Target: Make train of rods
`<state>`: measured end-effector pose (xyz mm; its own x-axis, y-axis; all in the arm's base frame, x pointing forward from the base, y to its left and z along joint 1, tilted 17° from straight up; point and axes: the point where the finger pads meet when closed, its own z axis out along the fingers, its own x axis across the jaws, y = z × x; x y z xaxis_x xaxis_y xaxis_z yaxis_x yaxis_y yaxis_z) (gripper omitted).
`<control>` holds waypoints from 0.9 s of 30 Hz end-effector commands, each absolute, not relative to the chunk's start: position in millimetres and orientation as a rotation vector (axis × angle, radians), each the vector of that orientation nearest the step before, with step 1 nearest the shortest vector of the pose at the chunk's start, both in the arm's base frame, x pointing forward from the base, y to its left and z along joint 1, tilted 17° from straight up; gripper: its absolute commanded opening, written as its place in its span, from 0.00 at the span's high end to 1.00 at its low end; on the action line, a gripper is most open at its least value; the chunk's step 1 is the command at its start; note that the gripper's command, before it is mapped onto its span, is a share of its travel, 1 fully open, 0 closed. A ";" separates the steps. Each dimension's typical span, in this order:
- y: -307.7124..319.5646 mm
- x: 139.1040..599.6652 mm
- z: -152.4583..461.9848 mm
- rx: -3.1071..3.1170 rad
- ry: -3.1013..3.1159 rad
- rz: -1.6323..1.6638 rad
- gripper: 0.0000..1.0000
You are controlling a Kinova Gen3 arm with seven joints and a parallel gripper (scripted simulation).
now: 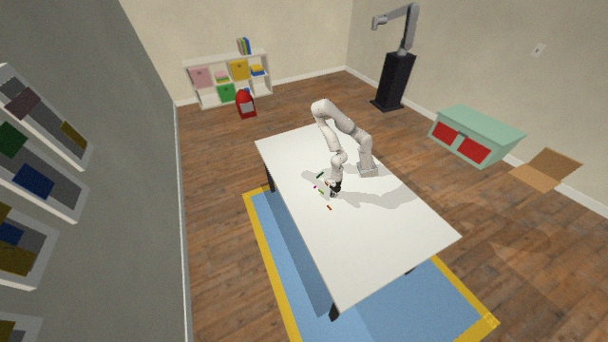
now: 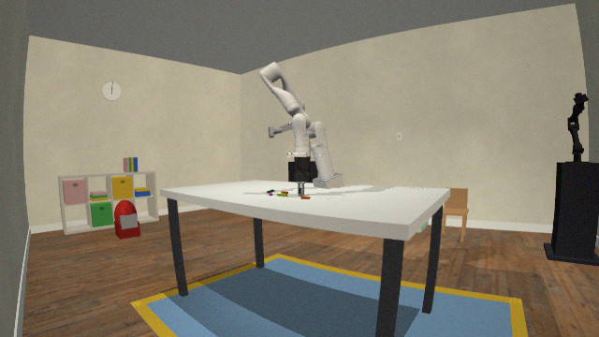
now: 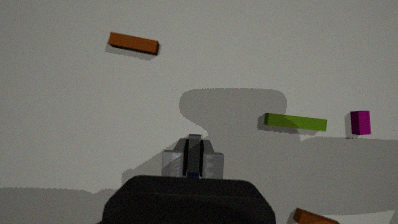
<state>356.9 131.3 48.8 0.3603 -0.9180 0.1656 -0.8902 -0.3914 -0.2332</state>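
Observation:
My gripper (image 3: 194, 151) is shut on a small blue rod (image 3: 192, 174), of which only a sliver shows between the fingers. It hangs low over the white table (image 1: 351, 209). In the wrist view an orange rod (image 3: 133, 43) lies far ahead to the left. A lime rod (image 3: 295, 121) and a short magenta rod (image 3: 360, 122) lie to the right. The end of a second orange rod (image 3: 312, 216) shows at the bottom right edge. The green rod (image 1: 319, 175) lies on the table near the arm, in the top view. The gripper also shows in the exterior view (image 2: 300, 192), just above the rods.
The arm's base (image 1: 367, 168) stands on the table behind the rods. The table's left edge runs near the rods in the top view.

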 end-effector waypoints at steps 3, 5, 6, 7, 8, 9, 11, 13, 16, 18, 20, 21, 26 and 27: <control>131.6 357.2 49.2 -2.503 1.670 -0.412 0.76; 131.6 357.2 49.2 -2.503 1.670 -0.412 0.76; 131.6 357.2 49.2 -2.503 1.670 -0.412 0.76; 131.6 357.2 49.2 -2.503 1.670 -0.412 0.76; 131.6 357.2 49.2 -2.503 1.670 -0.412 0.70; 131.6 357.2 49.2 -2.503 1.670 -0.412 0.70; 131.6 357.2 49.2 -2.503 1.670 -0.412 0.64; 131.6 357.2 49.2 -2.503 1.670 -0.412 0.64; 131.6 357.2 49.2 -2.503 1.670 -0.412 0.58; 131.6 357.2 49.2 -2.503 1.670 -0.412 0.58; 131.6 357.2 49.2 -2.503 1.670 -0.412 0.52; 131.6 357.2 49.2 -2.503 1.670 -0.412 0.52; 131.6 357.2 49.2 -2.503 1.670 -0.412 0.46; 131.6 357.2 49.2 -2.503 1.670 -0.412 0.46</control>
<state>356.9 131.3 48.8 0.3603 -0.9180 0.1656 -0.8902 -0.3914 -0.2332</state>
